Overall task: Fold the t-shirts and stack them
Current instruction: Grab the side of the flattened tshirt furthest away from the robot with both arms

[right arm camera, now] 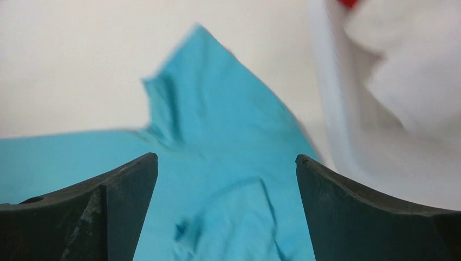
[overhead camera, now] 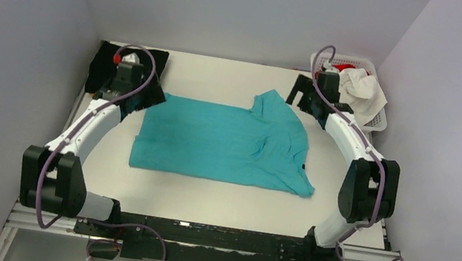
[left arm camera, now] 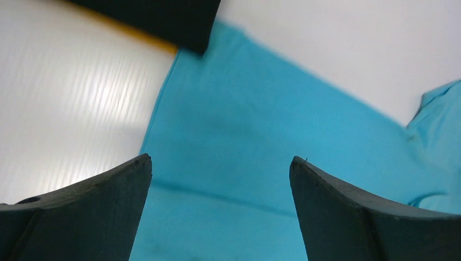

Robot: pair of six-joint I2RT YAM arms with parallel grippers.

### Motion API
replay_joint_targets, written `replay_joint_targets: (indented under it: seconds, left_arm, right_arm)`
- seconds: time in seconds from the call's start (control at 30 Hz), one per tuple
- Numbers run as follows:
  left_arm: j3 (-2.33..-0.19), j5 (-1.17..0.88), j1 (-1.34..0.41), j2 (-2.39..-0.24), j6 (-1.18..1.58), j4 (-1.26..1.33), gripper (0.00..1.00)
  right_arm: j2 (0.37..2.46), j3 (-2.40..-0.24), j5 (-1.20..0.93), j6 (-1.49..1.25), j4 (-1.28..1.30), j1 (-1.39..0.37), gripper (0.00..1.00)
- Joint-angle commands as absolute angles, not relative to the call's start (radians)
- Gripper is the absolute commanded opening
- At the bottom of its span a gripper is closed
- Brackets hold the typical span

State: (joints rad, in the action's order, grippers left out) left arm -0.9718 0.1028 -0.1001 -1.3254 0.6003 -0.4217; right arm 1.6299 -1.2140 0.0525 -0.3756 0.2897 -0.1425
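A turquoise t-shirt (overhead camera: 226, 144) lies spread on the white table, with its right side folded over and one sleeve (overhead camera: 273, 102) pointing to the back. My left gripper (overhead camera: 144, 98) is open and empty just above the shirt's back left corner; the left wrist view shows the cloth (left arm camera: 244, 136) between the fingers (left arm camera: 220, 160). My right gripper (overhead camera: 303, 100) is open and empty over the sleeve area, also seen in the right wrist view (right arm camera: 226, 159) above the cloth (right arm camera: 217, 136). A folded black t-shirt (overhead camera: 99, 67) lies at the back left.
A white lattice basket (overhead camera: 378, 120) stands at the back right with a white shirt (overhead camera: 364, 88) hanging over its rim and red cloth (overhead camera: 343, 68) inside. An orange-yellow strip (left arm camera: 128, 30) shows under the black shirt's edge (left arm camera: 163, 19). Walls close in on three sides.
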Motion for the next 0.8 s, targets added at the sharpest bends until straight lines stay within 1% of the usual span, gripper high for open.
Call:
replay_joint_targets:
  seconds: [0.0,0.17,0.27,0.33,0.47,0.53,0.6,0.77]
  left_arm:
    - [-1.133,0.122,-0.092,-1.485,0.43,-0.266,0.99]
    - [-1.326,-0.048,-0.091,-1.734,0.274,-0.206,0.98]
    - [-1.368,-0.194,-0.096,-1.808,0.215,-0.124,0.95]
    - [-1.405,-0.21,-0.106,-1.845,0.163,-0.122,0.95]
    - [-1.53,-0.192,-0.12,-1.947,0.018,-0.223,0.94]
    - [-1.575,-0.159,-0.118,-1.992,-0.084,-0.261,0.94]
    - [-1.633,-0.168,-0.104,-2.041,-0.145,-0.305,0.93]
    - [-1.804,-0.345,-0.054,-2.173,-0.18,-0.47,0.87]
  right_arm:
    - [1.76,-1.402,0.026,-0.313,0.179,-0.187,1.0]
    - [1.923,-1.552,0.007,-0.286,0.128,-0.187,1.0]
    - [2.036,-1.666,-0.013,-0.257,0.13,-0.187,1.0]
    - [2.116,-1.753,-0.012,-0.237,0.151,-0.185,1.0]
    - [2.253,-1.907,-0.03,-0.214,0.213,-0.185,1.0]
    - [2.279,-1.938,-0.048,-0.207,0.223,-0.186,1.0]
    - [2.286,-1.928,-0.051,-0.2,0.212,-0.185,1.0]
    - [2.277,-1.886,-0.05,-0.183,0.185,-0.18,1.0]
